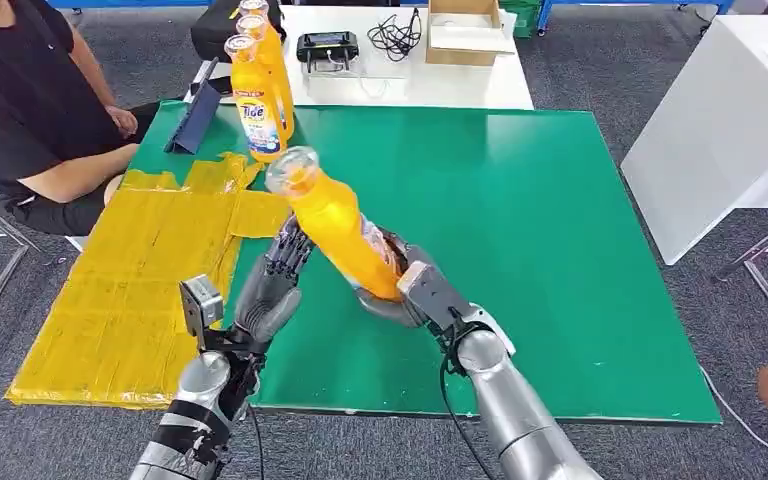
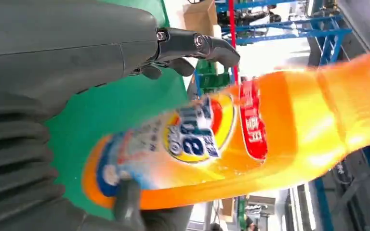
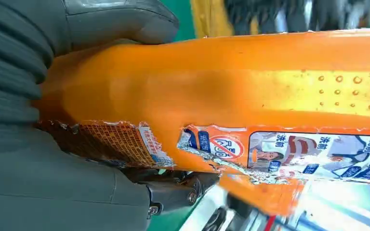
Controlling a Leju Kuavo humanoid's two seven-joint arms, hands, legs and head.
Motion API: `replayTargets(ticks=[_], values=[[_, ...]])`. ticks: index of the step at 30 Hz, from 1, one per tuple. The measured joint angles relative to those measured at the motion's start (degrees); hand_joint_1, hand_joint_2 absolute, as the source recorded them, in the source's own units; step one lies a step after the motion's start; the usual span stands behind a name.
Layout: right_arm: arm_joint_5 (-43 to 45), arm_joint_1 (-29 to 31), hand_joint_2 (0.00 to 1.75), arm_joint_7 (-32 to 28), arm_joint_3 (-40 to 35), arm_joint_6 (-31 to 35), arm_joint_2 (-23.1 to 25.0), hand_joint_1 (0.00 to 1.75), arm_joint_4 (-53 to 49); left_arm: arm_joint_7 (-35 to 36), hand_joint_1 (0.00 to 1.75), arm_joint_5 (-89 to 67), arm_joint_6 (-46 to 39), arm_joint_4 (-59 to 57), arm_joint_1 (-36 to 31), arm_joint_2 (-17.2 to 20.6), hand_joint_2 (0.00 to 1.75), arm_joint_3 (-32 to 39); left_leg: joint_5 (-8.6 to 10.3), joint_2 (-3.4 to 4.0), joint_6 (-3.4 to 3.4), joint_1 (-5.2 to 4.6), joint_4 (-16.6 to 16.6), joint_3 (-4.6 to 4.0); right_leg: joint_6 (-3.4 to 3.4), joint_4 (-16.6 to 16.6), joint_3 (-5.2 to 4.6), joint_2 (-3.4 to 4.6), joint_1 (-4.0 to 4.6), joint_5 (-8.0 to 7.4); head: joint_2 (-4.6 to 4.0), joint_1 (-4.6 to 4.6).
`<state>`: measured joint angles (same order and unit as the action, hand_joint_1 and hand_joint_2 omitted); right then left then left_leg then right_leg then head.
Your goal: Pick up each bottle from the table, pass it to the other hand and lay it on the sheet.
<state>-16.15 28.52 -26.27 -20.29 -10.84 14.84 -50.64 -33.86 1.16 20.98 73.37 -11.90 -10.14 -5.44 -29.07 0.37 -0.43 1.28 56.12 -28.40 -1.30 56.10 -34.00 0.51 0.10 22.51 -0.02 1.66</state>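
- Gripping the tilted orange plastic detergent bottle (image 1: 340, 232) by its base, the right hand (image 1: 400, 290) is holding it above the green table's (image 1: 560, 250) near edge, cap toward the yellow sheet (image 1: 130, 290).
- Reaching in beside it, the left hand (image 1: 272, 290) is waiting with fingers apart, likely for the handover.
- Standing at the far left corner, three more upright orange bottles (image 1: 260, 90) are awaiting pickup.

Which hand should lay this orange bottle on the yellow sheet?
Left hand: it's beside the yellow sheet, open next to the orange plastic bottle that the right hand grips.
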Motion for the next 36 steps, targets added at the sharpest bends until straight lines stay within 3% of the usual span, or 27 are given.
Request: replayTargets(ticks=[12,36], values=[[0.15,1.43,1.75,1.27,-6.86,0.65,1.27,1.75,3.82,0.94,0.00,1.18,-0.92,0.13,-0.04,-0.09,1.75,-0.90,0.00,-0.01,0.00,0.00,0.00,0.00,0.00,-0.01,-0.01,-0.01,0.00,0.00,0.00,0.00],[-0.17,2.82,1.75,1.62,-11.95,1.46,2.93,1.75,14.01,2.51,0.00,3.56,-1.27,-0.77,-0.43,-0.04,1.75,-1.05,0.00,0.00,0.00,-0.01,0.00,0.00,0.00,-0.01,-0.03,0.00,0.00,0.00,0.00,0.00]])
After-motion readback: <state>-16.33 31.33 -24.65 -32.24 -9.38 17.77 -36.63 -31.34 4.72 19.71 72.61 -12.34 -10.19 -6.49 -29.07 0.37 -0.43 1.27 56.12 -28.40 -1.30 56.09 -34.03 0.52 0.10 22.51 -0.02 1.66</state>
